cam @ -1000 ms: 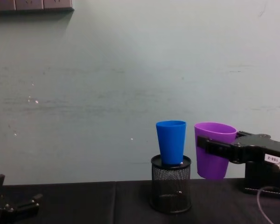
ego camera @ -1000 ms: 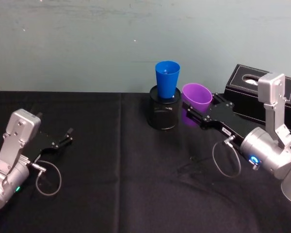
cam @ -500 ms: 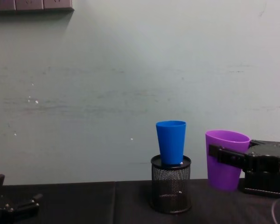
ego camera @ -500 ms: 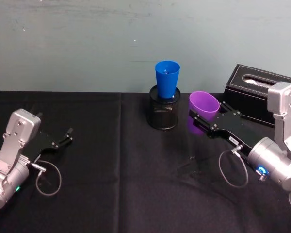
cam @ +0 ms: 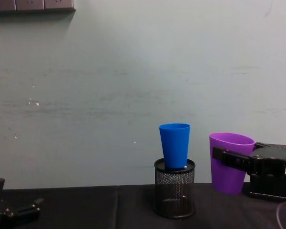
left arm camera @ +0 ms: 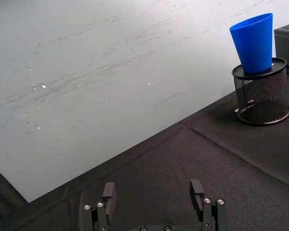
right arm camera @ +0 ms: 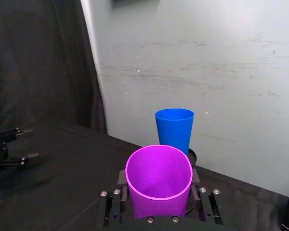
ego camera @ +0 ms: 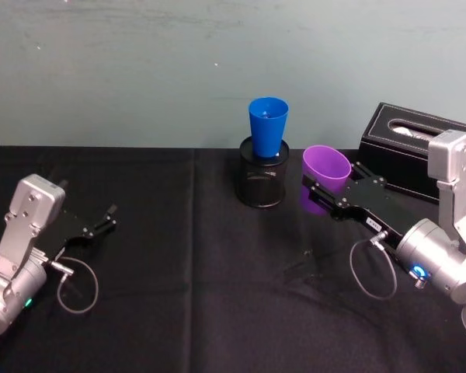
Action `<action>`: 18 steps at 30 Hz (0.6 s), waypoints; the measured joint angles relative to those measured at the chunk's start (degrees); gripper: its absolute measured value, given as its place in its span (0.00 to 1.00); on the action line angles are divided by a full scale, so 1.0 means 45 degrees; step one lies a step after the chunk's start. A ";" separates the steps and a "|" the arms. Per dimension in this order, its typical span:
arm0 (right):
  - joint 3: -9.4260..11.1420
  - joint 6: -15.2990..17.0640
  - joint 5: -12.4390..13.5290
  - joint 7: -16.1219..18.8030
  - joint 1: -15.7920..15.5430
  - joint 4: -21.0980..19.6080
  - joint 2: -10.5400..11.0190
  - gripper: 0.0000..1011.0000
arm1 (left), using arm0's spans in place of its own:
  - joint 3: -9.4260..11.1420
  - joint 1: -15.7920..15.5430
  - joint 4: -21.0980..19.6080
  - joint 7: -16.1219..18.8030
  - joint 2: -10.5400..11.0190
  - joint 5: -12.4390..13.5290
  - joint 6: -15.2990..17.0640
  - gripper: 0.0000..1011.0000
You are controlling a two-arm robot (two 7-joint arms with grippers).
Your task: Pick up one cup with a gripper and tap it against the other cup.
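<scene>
My right gripper (ego camera: pixel 318 189) is shut on the purple cup (ego camera: pixel 325 171), holding it upright just above the black cloth, to the right of the blue cup (ego camera: pixel 267 127). A clear gap separates the two cups in the chest view, purple cup (cam: pixel 230 162) and blue cup (cam: pixel 175 144). The blue cup stands upright on top of an upturned black mesh holder (ego camera: pixel 262 183). In the right wrist view the purple cup (right arm camera: pixel 158 180) sits between the fingers, with the blue cup (right arm camera: pixel 174 128) behind it. My left gripper (ego camera: pixel 107 217) rests open at the table's left, also seen open in its wrist view, left gripper (left arm camera: pixel 153 195).
A black box (ego camera: pixel 400 148) lies at the back right, close behind my right arm. The black cloth (ego camera: pixel 194 287) covers the table, and a pale wall (ego camera: pixel 140 70) stands right behind the cups.
My right gripper carried the purple cup away from the blue cup, to the right and slightly down, during the first half second. It has stayed nearly still since. The left arm has not moved.
</scene>
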 joint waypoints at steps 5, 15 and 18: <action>-0.0006 -0.0002 -0.0003 0.0000 0.0011 0.0012 -0.0004 0.72 | 0.0000 0.0000 0.0000 0.0000 0.0000 0.0000 0.0000 1.00; -0.0012 -0.0009 -0.0013 0.0001 0.0023 0.0028 -0.0017 0.72 | 0.0000 0.0001 0.0000 0.0000 0.0000 0.0000 0.0000 1.00; -0.0012 -0.0012 -0.0016 0.0002 0.0025 0.0030 -0.0018 0.72 | -0.0001 0.0000 0.0000 0.0000 0.0000 0.0000 0.0000 1.00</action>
